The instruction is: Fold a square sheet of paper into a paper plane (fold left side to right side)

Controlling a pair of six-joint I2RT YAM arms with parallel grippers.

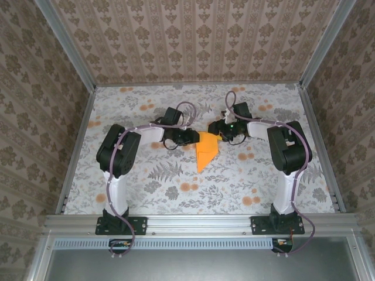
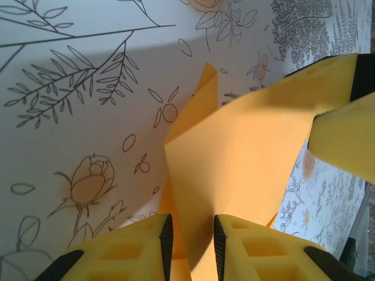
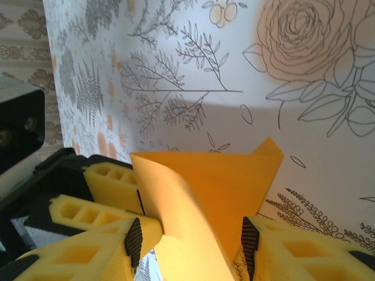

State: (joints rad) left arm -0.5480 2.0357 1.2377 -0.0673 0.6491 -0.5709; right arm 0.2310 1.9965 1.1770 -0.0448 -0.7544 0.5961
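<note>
Orange and partly folded, the sheet of paper [image 1: 205,153] is lying at the middle of the floral counter [image 1: 158,181], with one flap lifting off it. From the left wrist we are seeing it rising between the left fingers [image 2: 132,249], which are standing slightly parted around it. The right fingers [image 3: 88,257] are standing wider apart, with paper spanning pad to pad; we cannot tell whether they are clamping it. The left arm [image 1: 120,153] and right arm [image 1: 287,146] are reaching away from their bases and bending inward, meeting at the sheet's far end.
</note>
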